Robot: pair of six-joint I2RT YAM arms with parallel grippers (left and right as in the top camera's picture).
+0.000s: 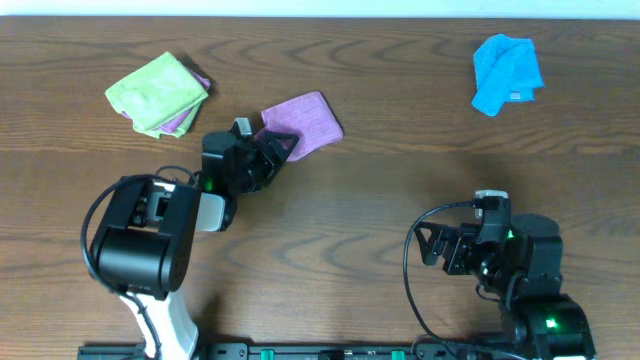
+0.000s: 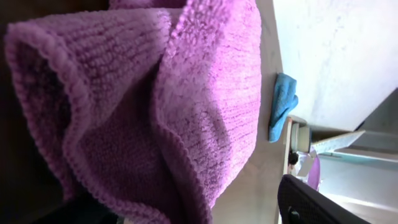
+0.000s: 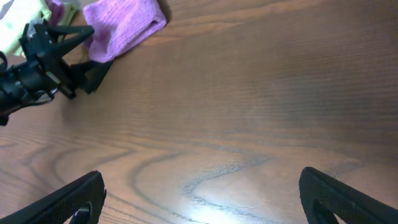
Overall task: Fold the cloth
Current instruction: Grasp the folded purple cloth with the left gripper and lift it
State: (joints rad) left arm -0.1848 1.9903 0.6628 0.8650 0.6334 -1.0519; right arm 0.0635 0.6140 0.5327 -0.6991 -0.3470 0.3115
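Purple cloth (image 1: 305,118) toward far edge of counter (image 1: 400,180), left of centre. Mid-fold, seemingly: left gripper (image 1: 283,143) spread about its near-left corner. Right gripper (image 1: 428,246) spread, idle near front edge. Next: pinch firmly, carry corner across.

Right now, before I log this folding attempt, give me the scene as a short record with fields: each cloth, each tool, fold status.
purple cloth: doubled over, far side of the table, left of centre
left tool: jaws spread at the purple cloth's near-left corner; grip uncertain
right tool: open, over bare wood at the near right, touching nothing
green cloth: bunched, far left, apart from the purple cloth
blue cloth: bunched, far right
fold status: layers overlap but look loose and uneven at the left tool's end
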